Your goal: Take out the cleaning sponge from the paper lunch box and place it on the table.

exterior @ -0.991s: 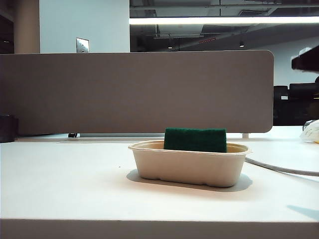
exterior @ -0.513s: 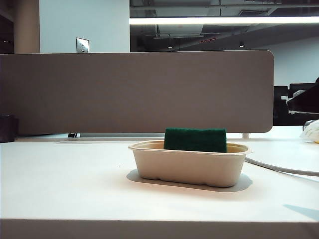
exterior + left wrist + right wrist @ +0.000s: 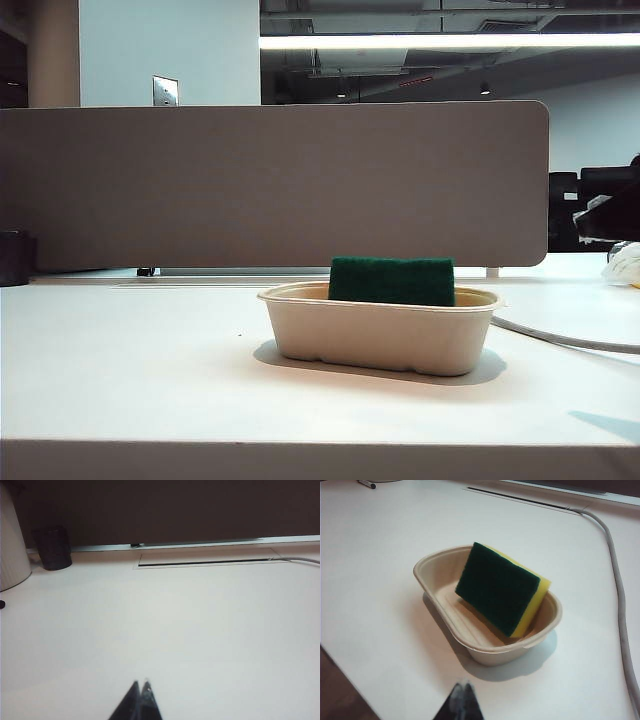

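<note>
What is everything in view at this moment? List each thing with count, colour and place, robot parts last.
sponge: one, yellow with a dark green face, leaning tilted inside the box.
lunch box: one, beige, on the table near its middle.
table: one, white, under everything.
partition panel: one, grey-brown, along the table's back edge.
cable: one, grey, lying on the table to the right of the box.
dark cup: one, black, at the table's back left.
left gripper: one, black, shut, over bare table, away from the box.
right gripper: one, black, shut, hovering short of the box.
</note>
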